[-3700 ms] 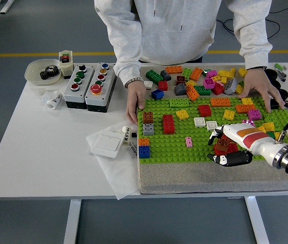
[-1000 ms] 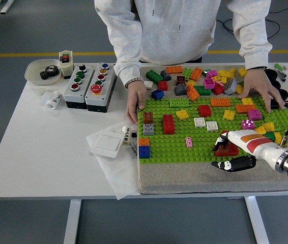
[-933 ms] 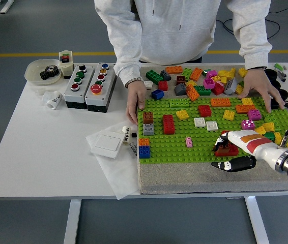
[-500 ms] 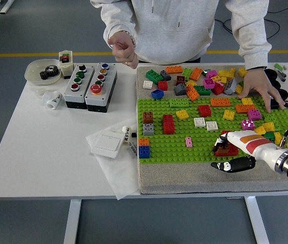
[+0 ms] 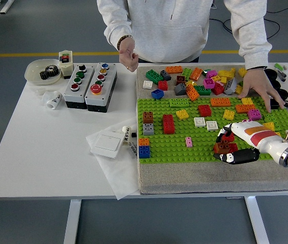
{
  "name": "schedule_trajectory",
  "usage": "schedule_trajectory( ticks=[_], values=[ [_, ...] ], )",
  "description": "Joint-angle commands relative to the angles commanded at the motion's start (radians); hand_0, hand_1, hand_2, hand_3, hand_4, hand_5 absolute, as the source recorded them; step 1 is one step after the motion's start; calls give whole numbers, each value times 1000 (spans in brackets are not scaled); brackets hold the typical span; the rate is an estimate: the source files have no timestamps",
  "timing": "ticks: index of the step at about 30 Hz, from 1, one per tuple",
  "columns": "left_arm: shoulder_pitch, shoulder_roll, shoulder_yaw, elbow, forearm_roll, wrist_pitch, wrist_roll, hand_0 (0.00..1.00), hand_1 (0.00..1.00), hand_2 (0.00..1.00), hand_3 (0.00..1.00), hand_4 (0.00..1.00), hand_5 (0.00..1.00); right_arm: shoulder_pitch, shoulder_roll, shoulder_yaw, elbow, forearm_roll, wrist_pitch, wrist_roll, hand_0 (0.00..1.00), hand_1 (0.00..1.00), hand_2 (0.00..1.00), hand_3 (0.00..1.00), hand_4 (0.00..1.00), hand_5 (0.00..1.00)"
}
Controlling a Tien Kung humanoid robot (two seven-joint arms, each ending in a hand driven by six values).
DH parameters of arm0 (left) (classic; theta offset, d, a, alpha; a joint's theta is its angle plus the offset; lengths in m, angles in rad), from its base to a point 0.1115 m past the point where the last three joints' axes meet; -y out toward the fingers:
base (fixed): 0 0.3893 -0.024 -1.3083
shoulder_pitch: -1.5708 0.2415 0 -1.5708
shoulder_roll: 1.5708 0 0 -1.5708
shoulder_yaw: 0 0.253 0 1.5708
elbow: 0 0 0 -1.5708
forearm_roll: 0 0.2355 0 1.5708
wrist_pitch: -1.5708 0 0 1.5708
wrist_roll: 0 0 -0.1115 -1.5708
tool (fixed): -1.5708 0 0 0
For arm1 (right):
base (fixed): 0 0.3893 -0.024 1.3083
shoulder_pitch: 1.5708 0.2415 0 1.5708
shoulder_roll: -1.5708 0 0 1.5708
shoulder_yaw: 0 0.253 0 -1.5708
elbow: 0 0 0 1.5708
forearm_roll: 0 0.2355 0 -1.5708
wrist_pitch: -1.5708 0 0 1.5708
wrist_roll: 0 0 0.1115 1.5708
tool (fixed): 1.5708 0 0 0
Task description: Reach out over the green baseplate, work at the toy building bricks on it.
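The green baseplate [image 5: 174, 145] lies on a grey mat and carries scattered bricks: a red one [image 5: 168, 123], a brown-on-grey stack [image 5: 148, 122] and an orange-on-blue stack [image 5: 144, 148]. My right hand [image 5: 234, 148], white with a black thumb, comes in from the right over the plate's front right part. Its fingers curl over a brown and red brick stack [image 5: 222, 147], and the thumb presses in from the near side. A person's hand [image 5: 258, 87] rests flat on the plate's far right. The person's other hand [image 5: 127, 53] is raised above the far table edge.
Loose bricks [image 5: 200, 79] are piled behind the plate. Two button boxes [image 5: 90, 84], a bowl with a gear [image 5: 43, 71] and a small white roll [image 5: 52, 99] stand at the left. A white switch plate [image 5: 108, 144] on paper lies by the plate's left edge.
The person's hand has left the plate's left edge and risen to the far edge. My right hand has shifted slightly up the plate.
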Motion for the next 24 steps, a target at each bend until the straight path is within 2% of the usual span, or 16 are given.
schedule_trajectory(
  ticks=[4, 6, 8, 9, 10, 15, 16, 17, 24],
  values=[
    [-1, 1, 2, 0, 0, -1, 0, 759, 794, 844, 755, 787, 694, 5, 3, 30, -17, -22, -48, 15, 649, 649, 704, 585, 827, 499],
    [-1, 1, 3, 0, -2, 0, 0, 759, 794, 844, 755, 787, 694, 11, 6, 65, -45, -64, -93, 30, 649, 649, 704, 585, 827, 499],
    [-1, 2, 3, 0, -4, 1, -1, 759, 794, 844, 755, 787, 694, 18, 6, 93, -72, -109, -105, 33, 649, 649, 704, 585, 827, 499],
    [-1, 2, 3, 0, -4, 1, 0, 759, 794, 844, 755, 787, 694, 20, 6, 100, -81, -127, -105, 33, 649, 649, 704, 585, 827, 499],
    [-1, 2, 1, 0, -3, 1, 0, 759, 795, 843, 756, 787, 695, 23, 7, 104, -87, -136, -103, 32, 675, 662, 724, 625, 852, 448],
    [-1, 4, -17, 0, 15, 4, 5, 759, 795, 843, 756, 787, 695, 55, 17, 123, -197, -210, -61, 26, 675, 662, 724, 625, 852, 448],
    [-1, 4, -18, 0, 16, 4, 5, 759, 794, 844, 754, 786, 695, 58, 18, 123, -211, -216, -57, 26, 668, 660, 721, 643, 872, 406],
    [-1, 4, -20, 0, 18, 4, 5, 759, 794, 844, 754, 786, 695, 65, 19, 121, -236, -226, -51, 29, 668, 660, 721, 643, 872, 406],
    [3, 1, -34, 0, 25, 8, 11, 759, 795, 844, 754, 785, 694, 85, 38, 96, -362, -257, -56, 52, 666, 653, 714, 633, 865, 378]
  ],
)
